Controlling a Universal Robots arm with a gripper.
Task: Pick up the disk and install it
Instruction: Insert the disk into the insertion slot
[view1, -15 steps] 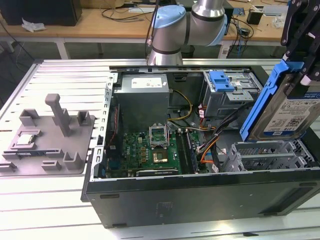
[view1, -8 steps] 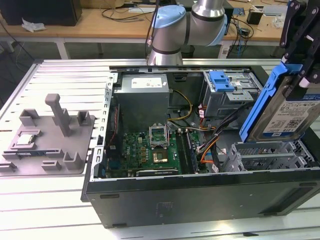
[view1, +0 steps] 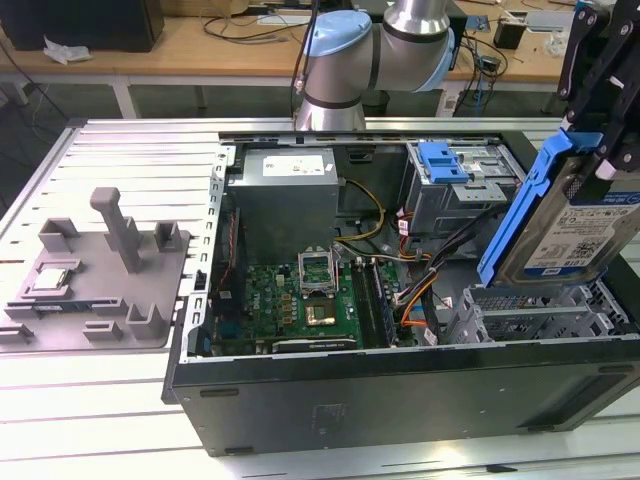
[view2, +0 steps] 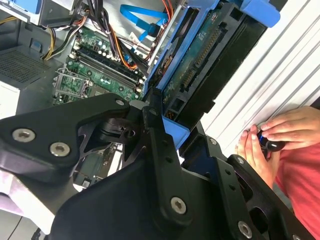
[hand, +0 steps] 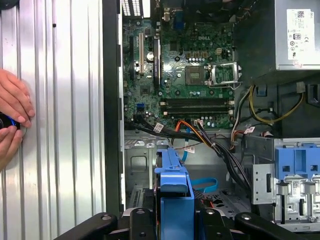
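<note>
The disk (view1: 572, 228), a silver drive with a white-and-blue label in a blue carrier, hangs tilted at the exterior view's right, above the open computer case (view1: 400, 380). My gripper (view1: 603, 150) is shut on its upper end. Just below the disk stands the metal drive cage (view1: 530, 310). In the second wrist view the disk's green circuit-board underside (view2: 207, 57) runs out from between my black fingers (view2: 160, 145). The first wrist view has the carrier's blue edge (hand: 174, 185) held upright in the gripper (hand: 172, 222), over the case floor beside the motherboard.
Orange, black and blue cables (view1: 420, 285) cross the case beside the cage. Another blue carrier (view1: 445, 160) sits in the upper bay. A grey fixture plate (view1: 100, 270) lies at the exterior view's left. A person's hands (hand: 12, 117) rest on the slatted table outside the case.
</note>
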